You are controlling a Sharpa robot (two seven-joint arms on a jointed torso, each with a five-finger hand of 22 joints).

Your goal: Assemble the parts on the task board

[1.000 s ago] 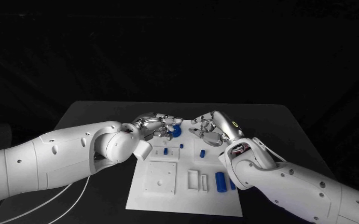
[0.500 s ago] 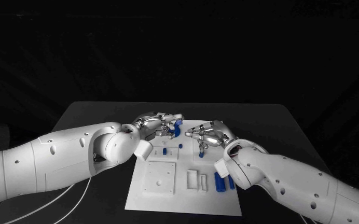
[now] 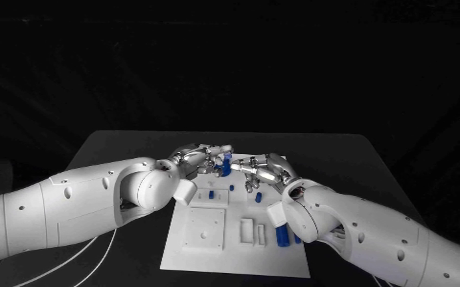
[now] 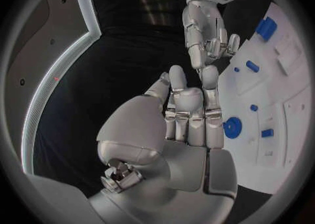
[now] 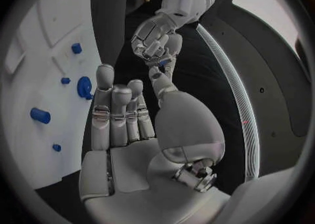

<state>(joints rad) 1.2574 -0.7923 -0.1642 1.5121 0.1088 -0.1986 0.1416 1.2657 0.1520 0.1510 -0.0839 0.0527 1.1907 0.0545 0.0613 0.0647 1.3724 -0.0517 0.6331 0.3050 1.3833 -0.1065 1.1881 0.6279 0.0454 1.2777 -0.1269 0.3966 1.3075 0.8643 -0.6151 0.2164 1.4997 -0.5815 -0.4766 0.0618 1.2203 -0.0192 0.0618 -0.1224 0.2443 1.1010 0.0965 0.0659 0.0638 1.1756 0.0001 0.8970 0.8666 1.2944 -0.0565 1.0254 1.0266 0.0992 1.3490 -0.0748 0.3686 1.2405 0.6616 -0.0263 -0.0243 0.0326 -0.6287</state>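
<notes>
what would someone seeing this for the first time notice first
Probably the two silver hands meeting over the far end of the white task board: the left hand and the right hand hover close together, fingertips almost touching. Next would be the small blue parts dotted along the board's right side, vivid against the white surface.

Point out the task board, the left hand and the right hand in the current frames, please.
task board (image 3: 206,247), head view: bare white surface near its front left corner.
left hand (image 3: 201,157), head view: middle of the silver hand.
right hand (image 3: 262,169), head view: middle of the silver hand, above the board.
</notes>
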